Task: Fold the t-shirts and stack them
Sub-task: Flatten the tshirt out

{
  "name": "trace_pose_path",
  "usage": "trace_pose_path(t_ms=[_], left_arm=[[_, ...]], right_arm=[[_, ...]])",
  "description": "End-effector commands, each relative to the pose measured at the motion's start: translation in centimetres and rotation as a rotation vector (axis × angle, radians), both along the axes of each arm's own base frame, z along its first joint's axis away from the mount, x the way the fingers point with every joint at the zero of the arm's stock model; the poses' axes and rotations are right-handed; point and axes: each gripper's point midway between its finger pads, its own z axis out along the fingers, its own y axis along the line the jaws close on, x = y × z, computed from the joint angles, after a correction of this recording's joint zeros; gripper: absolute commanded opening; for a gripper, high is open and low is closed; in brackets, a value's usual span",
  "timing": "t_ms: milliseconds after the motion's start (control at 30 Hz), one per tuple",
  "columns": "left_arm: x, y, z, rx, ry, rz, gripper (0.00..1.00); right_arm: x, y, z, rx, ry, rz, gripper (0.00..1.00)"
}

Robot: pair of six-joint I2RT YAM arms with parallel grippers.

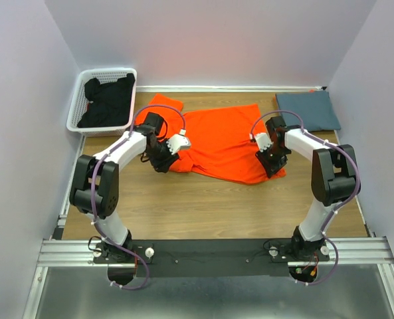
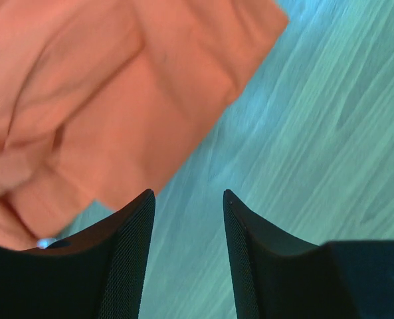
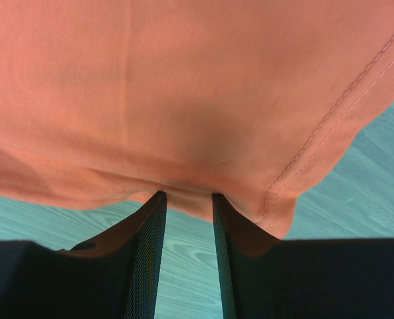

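The orange t-shirt [image 1: 223, 143] lies spread across the middle of the wooden table, rumpled at its left end. The slate blue-grey t-shirt [image 1: 307, 109] lies folded at the back right. My left gripper [image 1: 161, 161] is at the shirt's near-left edge. In the left wrist view it [image 2: 188, 194] is open and empty over bare wood, with the orange cloth [image 2: 97, 100] just beyond and to the left. My right gripper [image 1: 272, 164] is at the shirt's near-right corner. In the right wrist view it [image 3: 187, 195] is open with a narrowed gap, its tips at the orange hem [image 3: 183, 86].
A white plastic basket [image 1: 79, 100] holding dark clothes stands at the back left corner. Grey walls close in the table on the left, back and right. Bare wood [image 1: 203, 206] lies between the shirt and the arm bases.
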Motion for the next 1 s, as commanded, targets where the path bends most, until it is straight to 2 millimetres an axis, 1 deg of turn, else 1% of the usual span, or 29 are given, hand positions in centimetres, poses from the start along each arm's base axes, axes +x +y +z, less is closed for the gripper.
trace_pose_path(t_ms=[0, 67, 167, 267, 333, 400, 433, 500, 533, 600, 633, 700, 733, 767, 800, 833, 867, 900, 933, 967], left_arm=[[1.6, -1.7, -0.7, 0.019, -0.064, -0.019, 0.54], [1.6, -2.3, -1.6, 0.033, -0.062, -0.034, 0.54], [1.6, -2.0, -3.0, 0.076, -0.046, -0.04, 0.52], [1.5, -1.4, -4.1, 0.119, -0.04, -0.048, 0.46], [1.4, -1.2, -4.4, 0.135, -0.041, -0.054, 0.4], [1.3, -1.1, -4.4, 0.141, -0.042, -0.06, 0.31], [1.3, -1.1, -4.1, 0.141, -0.048, -0.062, 0.21], [1.2, -1.0, -3.5, 0.142, -0.051, -0.068, 0.11], [0.9, -0.9, -2.7, 0.141, -0.059, -0.072, 0.09], [0.7, -0.7, -1.7, 0.143, -0.071, -0.085, 0.02], [0.2, -0.5, -0.7, 0.143, -0.076, -0.085, 0.0], [-0.4, -0.4, 0.4, 0.138, -0.079, -0.1, 0.0], [-1.3, -0.2, 1.3, 0.139, -0.07, -0.115, 0.0], [-2.0, -0.2, 1.8, 0.137, -0.062, -0.126, 0.0], [-3.0, -0.4, 2.2, 0.124, -0.045, -0.15, 0.0], [-5.4, -0.4, 3.1, 0.13, -0.014, -0.222, 0.0], [-7.0, -0.4, 3.5, 0.127, 0.01, -0.271, 0.0], [-9.1, -0.3, 3.6, 0.132, 0.049, -0.325, 0.0], [-10.5, -0.3, 4.8, 0.124, 0.025, -0.341, 0.0], [-11.7, -0.9, 5.2, 0.141, -0.012, -0.406, 0.0]], right_arm=[[1.0, -0.1, -0.8, -0.01, -0.006, -0.009, 0.41], [1.0, -0.1, -0.9, -0.01, -0.004, -0.01, 0.41], [1.0, -0.2, -0.8, -0.012, -0.003, -0.007, 0.41], [1.0, -0.3, -0.8, -0.017, -0.004, -0.006, 0.41], [0.9, -0.3, -0.8, -0.019, -0.003, -0.005, 0.4], [0.8, -0.3, -0.9, -0.019, -0.002, -0.005, 0.4], [0.8, -0.3, -0.9, -0.019, -0.001, -0.005, 0.4], [0.8, -0.3, -0.8, -0.022, -0.004, -0.005, 0.4], [0.8, -0.4, -0.7, -0.024, -0.004, -0.003, 0.4], [0.8, -0.5, -0.6, -0.029, -0.01, -0.002, 0.4], [0.8, -0.5, -0.5, -0.029, -0.012, 0.0, 0.4], [0.8, -0.6, -0.6, -0.034, -0.01, 0.002, 0.38], [0.7, -0.6, -0.5, -0.036, -0.01, 0.005, 0.37], [0.6, -0.7, -0.4, -0.038, -0.009, 0.005, 0.36], [0.3, -0.8, -0.5, -0.043, -0.002, 0.009, 0.35], [0.0, -1.0, -0.3, -0.045, -0.005, 0.014, 0.34], [-0.6, -1.1, -0.2, -0.05, 0.008, 0.02, 0.33], [-1.1, -1.3, 0.0, -0.053, 0.013, 0.024, 0.33], [-1.4, -1.4, 0.7, -0.056, -0.005, 0.034, 0.31], [-2.7, -1.7, 0.8, -0.059, 0.014, 0.041, 0.31]])
